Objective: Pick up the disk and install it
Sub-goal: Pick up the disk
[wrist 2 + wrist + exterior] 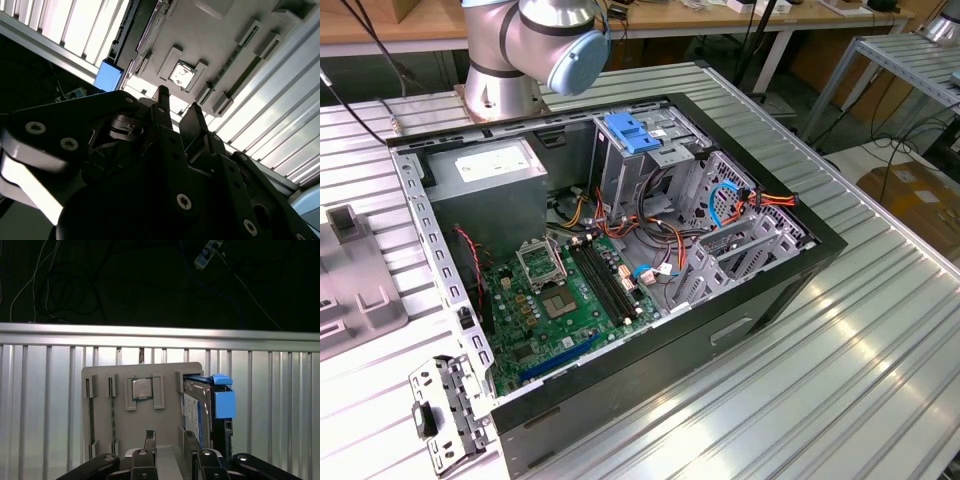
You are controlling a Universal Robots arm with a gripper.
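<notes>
The disk (197, 412) stands on edge in a slot of a grey holder plate (102, 415); it is silver-black with a white label and blue side rails. My gripper (170, 441) hovers over the plate beside the disk, open, with nothing between its fingers. One finger (192, 439) is close to the disk's labelled face; whether it touches I cannot tell. In the second wrist view the gripper (177, 107) points at the same plate (210, 40), and the disk's blue rail (108, 76) shows off to one side. The open computer case (770, 290) lies on the table.
A processor chip (142, 388) sits in a recess of the plate beside the disk. Inside the case are a grey power supply (490, 175), a green motherboard (570, 300), loose cables and a blue latch handle (632, 133) on the drive cage. The table's edge rail (160, 332) runs just beyond the plate.
</notes>
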